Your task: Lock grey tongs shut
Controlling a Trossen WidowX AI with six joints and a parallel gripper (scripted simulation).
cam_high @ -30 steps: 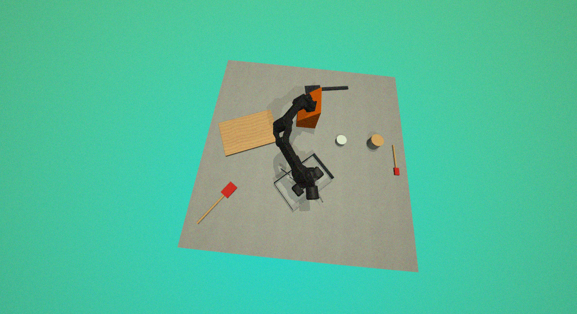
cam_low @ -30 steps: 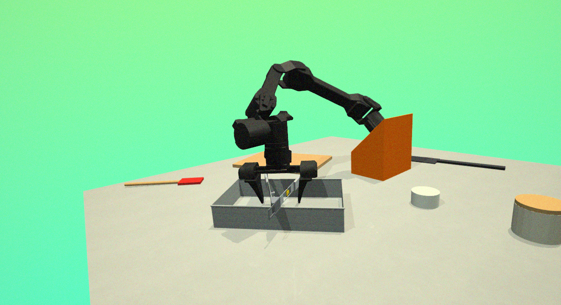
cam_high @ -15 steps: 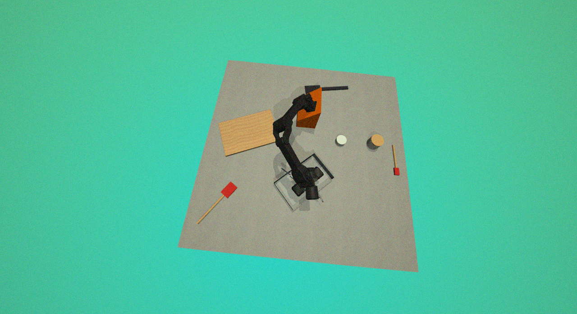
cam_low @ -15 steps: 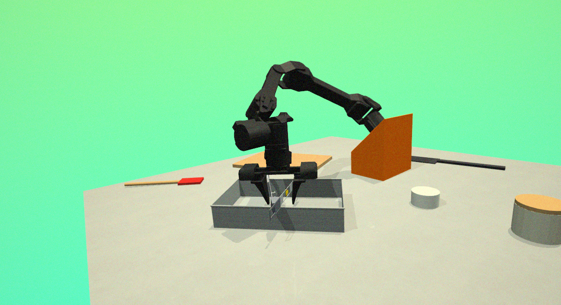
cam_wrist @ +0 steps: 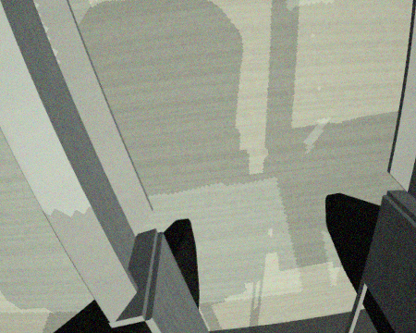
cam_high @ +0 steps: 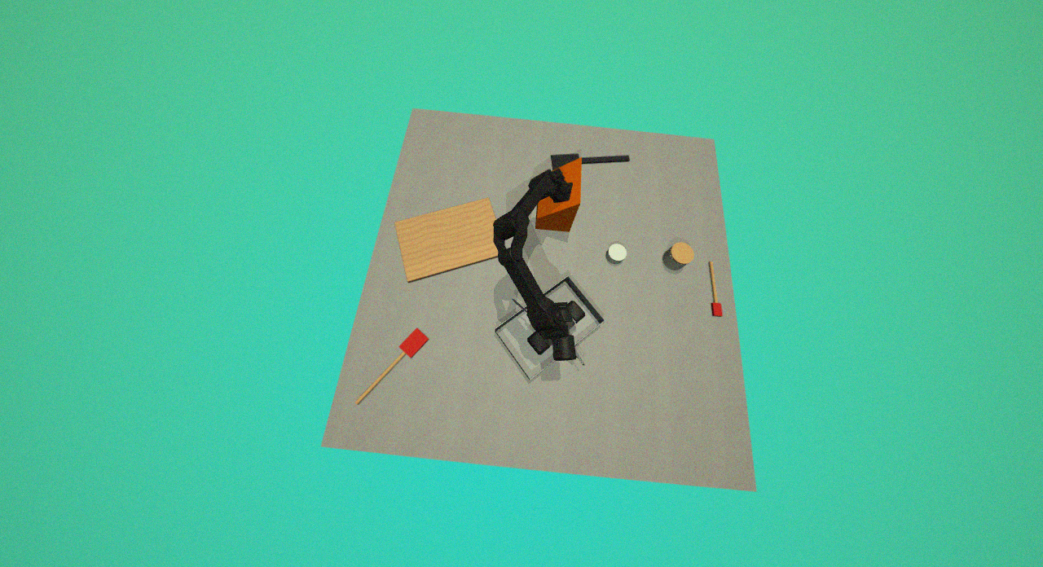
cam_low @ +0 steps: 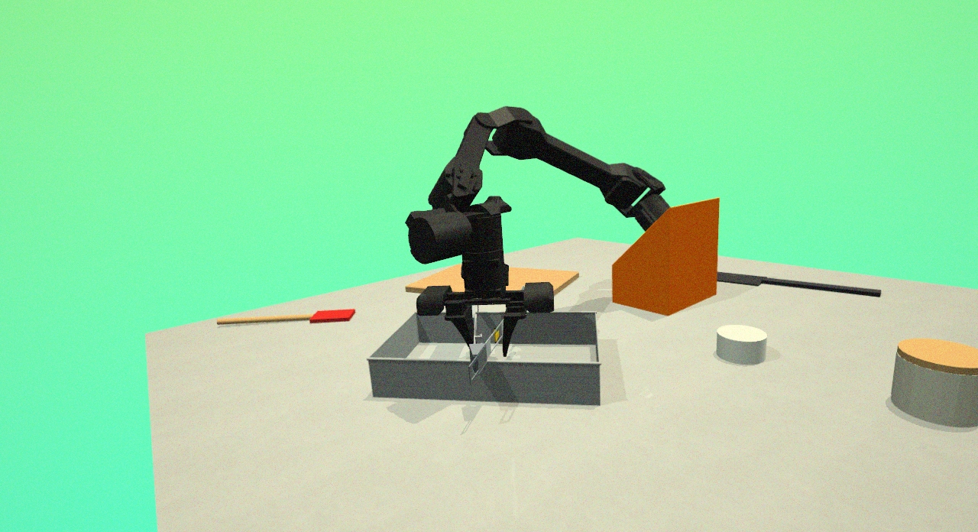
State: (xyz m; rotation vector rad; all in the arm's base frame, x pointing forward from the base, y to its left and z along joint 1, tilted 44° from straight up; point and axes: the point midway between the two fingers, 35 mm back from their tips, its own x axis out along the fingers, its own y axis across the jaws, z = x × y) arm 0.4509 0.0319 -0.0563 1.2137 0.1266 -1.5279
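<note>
The grey tongs [cam_low: 480,361] [cam_wrist: 173,298] lie across the roasting tin [cam_high: 587,301] [cam_low: 410,381], hinge end over the tin's near rim in the exterior view. Their two arms stand apart in a narrow V; a small yellow part [cam_low: 497,335] shows on one arm. My gripper [cam_low: 488,355] [cam_wrist: 260,210] points down into the tin, one finger outside each arm, partly closed and not yet shut on the tongs. The fingers are partly hidden behind the arms in the wrist view. The wooden board [cam_high: 445,239] [cam_low: 533,277] lies beyond the tin.
An orange block [cam_high: 569,191] [cam_low: 673,262] stands by my arm's base, a black-handled tool [cam_high: 605,160] [cam_low: 820,287] behind it. A white-topped cylinder [cam_high: 617,252] [cam_low: 741,344] and a wooden-lidded pot [cam_high: 681,252] [cam_low: 937,385] stand right. A red-headed spatula [cam_high: 413,342] [cam_low: 332,316] lies left; a smaller one [cam_high: 715,309] lies far right.
</note>
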